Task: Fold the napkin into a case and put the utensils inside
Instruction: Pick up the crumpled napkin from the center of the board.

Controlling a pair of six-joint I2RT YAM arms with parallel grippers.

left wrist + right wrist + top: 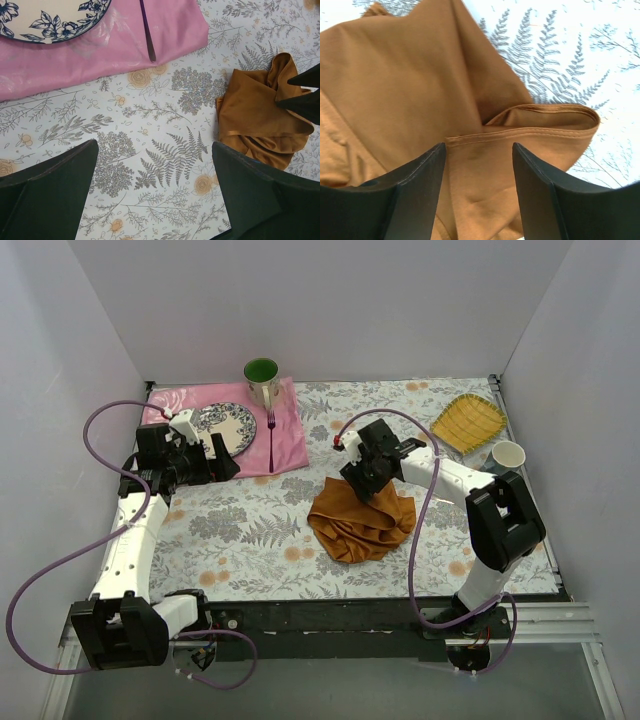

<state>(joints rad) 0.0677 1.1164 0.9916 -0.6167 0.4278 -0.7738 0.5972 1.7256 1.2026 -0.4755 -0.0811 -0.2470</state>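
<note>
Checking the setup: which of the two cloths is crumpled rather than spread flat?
The rust-orange napkin, bunched at the right claw; the pink cloth lies flat under the plate.

Napkin (360,523): lay mid-table, under my right pincer (479,150).
Plate (225,427), fork (271,440): sat on the cloth (292,445), far left.

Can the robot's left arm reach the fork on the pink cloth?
Probably yes. The left gripper hangs open close to the fork, with only flowery tablecloth and pink cloth between them. The plate sits off to one side, not in the way.
</note>
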